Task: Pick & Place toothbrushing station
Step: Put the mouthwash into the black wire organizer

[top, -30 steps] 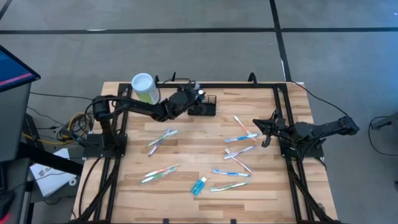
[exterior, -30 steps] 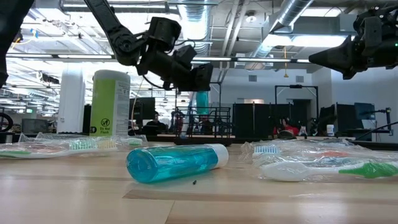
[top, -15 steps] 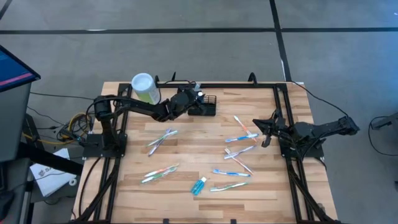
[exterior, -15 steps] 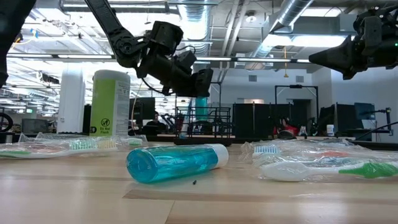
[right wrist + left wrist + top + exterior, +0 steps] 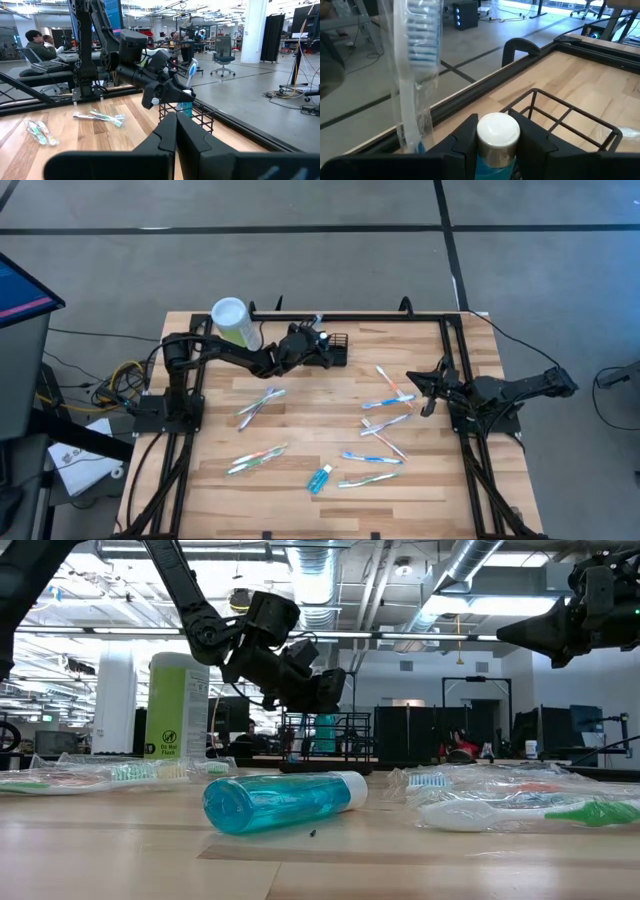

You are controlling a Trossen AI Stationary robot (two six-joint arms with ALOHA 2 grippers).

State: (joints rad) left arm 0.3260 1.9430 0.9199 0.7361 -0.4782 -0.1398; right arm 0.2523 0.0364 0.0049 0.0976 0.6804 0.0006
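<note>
**A:** Status, near to far, referenced to the toothbrushing station point(image 5: 335, 350)?

**B:** Farthest from the station, at the front of the bench point(image 5: 300, 425): one teal bottle point(image 5: 280, 802) is lying on its side. Between it and the station, wrapped toothbrushes point(image 5: 385, 423) are scattered. About ten are counted, but overlaps make that unsure. The station sits at the bench's far edge, with one green cylinder point(image 5: 233, 322) just beside it.

**A:** In the station?

**B:** One wrapped toothbrush point(image 5: 415, 50) is standing upright in it. A second teal bottle point(image 5: 498, 131) is lowered into it and is gripped at the white cap by the left jaws. Whether its base is seated cannot be told.

**A:** Right side?

**B:** The right arm point(image 5: 510, 388) is parked well apart from the station. The right jaws are closed on nothing.

**A:** Risks?

**B:** 
- If the bottle is released unseated or tilted, it could topple and knock the toothbrush out.
- The wire rim could be snagged as the jaws are withdrawn. The light station would then be dragged or tipped.
- Little margin is left behind the station, so a push could send it off the bench.
</note>
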